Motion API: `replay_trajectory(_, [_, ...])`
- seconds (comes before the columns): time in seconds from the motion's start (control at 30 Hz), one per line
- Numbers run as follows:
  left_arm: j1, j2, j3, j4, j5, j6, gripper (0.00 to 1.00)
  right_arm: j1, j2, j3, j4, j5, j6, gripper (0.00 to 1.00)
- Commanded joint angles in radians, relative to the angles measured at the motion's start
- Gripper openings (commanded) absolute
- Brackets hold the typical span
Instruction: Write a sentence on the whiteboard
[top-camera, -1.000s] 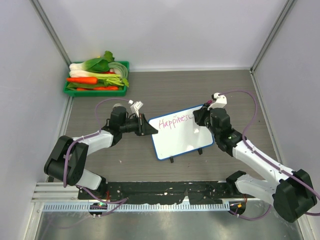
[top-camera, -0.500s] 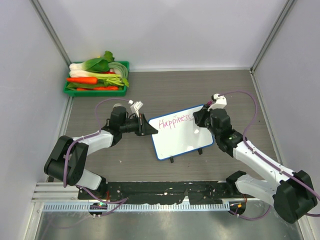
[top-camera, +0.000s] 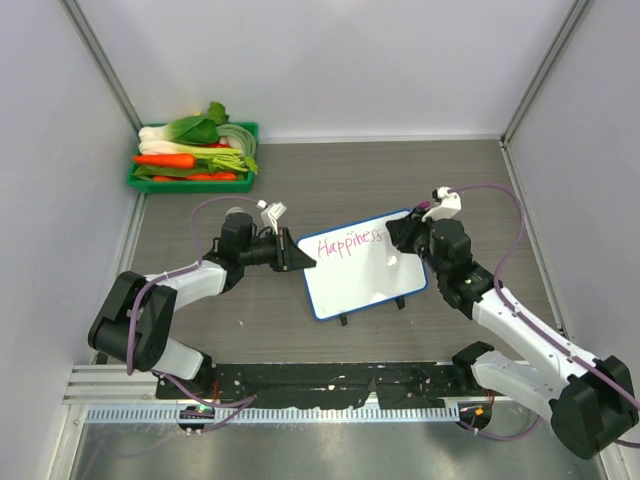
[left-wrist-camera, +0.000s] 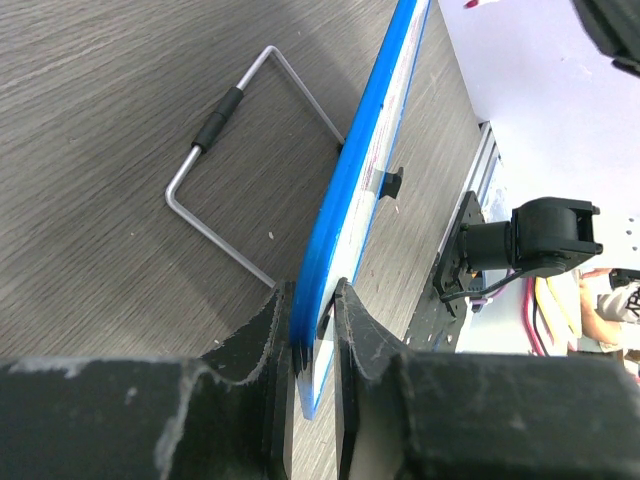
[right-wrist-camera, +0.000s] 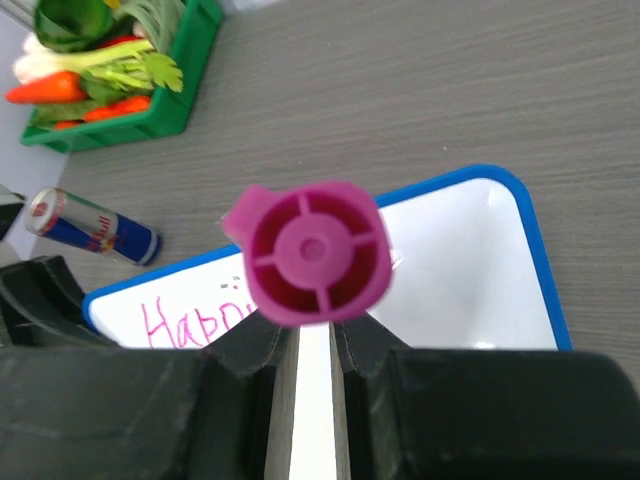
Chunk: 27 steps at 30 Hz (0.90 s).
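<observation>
Surface (top-camera: 330, 180) carries the whiteboard (top-camera: 365, 280) at its middle, tilted on a wire stand (left-wrist-camera: 215, 160), unmoved since a second ago. Left gripper (left-wrist-camera: 312, 300) stays clamped on the whiteboard's blue left edge. Right gripper (right-wrist-camera: 315, 340), clamped on the marker (right-wrist-camera: 315, 250), has shifted slightly rightward over the top right corner. Sentence (top-camera: 350, 243) has lengthened and now reads "Happiness".

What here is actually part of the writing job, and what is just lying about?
Part of the job:
- the whiteboard
- its pink writing
- the marker, held in the right pincer
- the left pincer, clamping the board's edge

Just lying about:
- the green tray
- the vegetables in it
- the drink can near the board
</observation>
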Motion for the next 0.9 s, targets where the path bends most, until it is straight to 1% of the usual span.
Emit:
replay_trajectory(0.0, [-0.003,0.014,0.008,-0.055,-0.099,0.09,0.0,-0.028,-0.071,0.009,0.071,-0.027,0.025,0.01])
replay_trajectory(0.13, [0.0,0.013,0.008,-0.055,-0.099,0.089,0.0,-0.048,-0.057,0.033,0.045,0.03,-0.007,0.02])
replay_trajectory(0.4, [-0.002,0.009,0.007,-0.055,-0.099,0.089,0.0,-0.08,0.009,0.072,0.051,0.048,0.007,0.01])
replay_trajectory(0.63, [-0.002,0.011,0.008,-0.055,-0.097,0.09,0.0,-0.085,0.056,0.066,0.072,0.059,0.013,0.01])
replay_trajectory(0.87, [-0.003,0.009,0.008,-0.055,-0.099,0.09,0.0,-0.088,0.07,0.042,0.081,0.079,0.005,0.01])
